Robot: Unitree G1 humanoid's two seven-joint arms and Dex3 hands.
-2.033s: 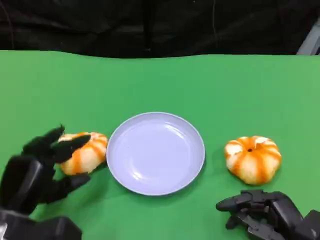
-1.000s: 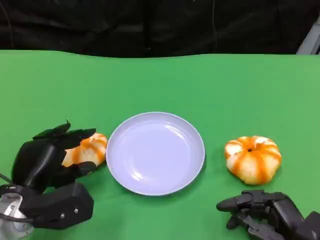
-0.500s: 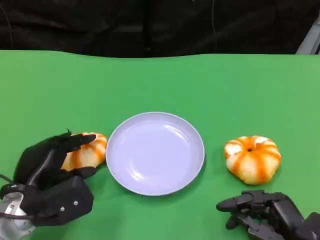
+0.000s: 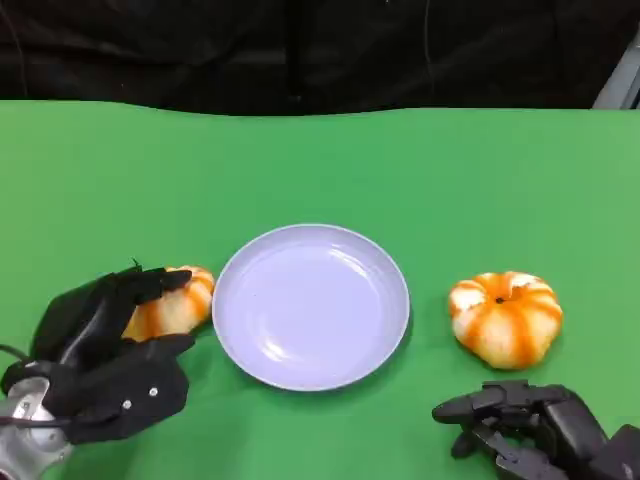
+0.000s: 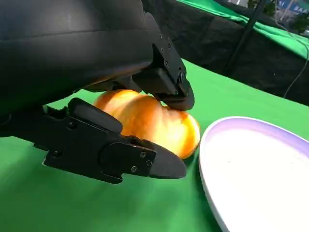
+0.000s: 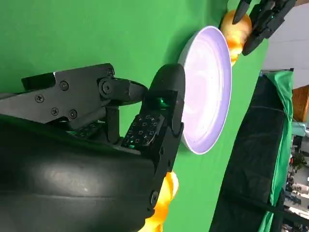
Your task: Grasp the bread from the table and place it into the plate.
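Two orange-striped round breads lie on the green table, either side of a lilac plate (image 4: 310, 375). My left hand (image 4: 100, 350) is open around the left bread (image 4: 178, 305), fingers over its top and thumb by its near side; the bread still sits on the cloth. In the left wrist view the bread (image 5: 149, 121) sits between the black fingers (image 5: 164, 87) and thumb, beside the plate (image 5: 260, 174). The right bread (image 4: 505, 317) lies free. My right hand (image 4: 530, 425) rests on the table just in front of it, fingers curled, holding nothing. The right wrist view shows the plate (image 6: 207, 92).
The green table (image 4: 320, 160) runs back to a black curtain (image 4: 300, 50). Bare cloth lies beyond the plate and between the plate and the right bread.
My left hand turned in over the left bread and lowered, its fingers and thumb still open around it. The bread, the plate and my right hand have stayed in place.
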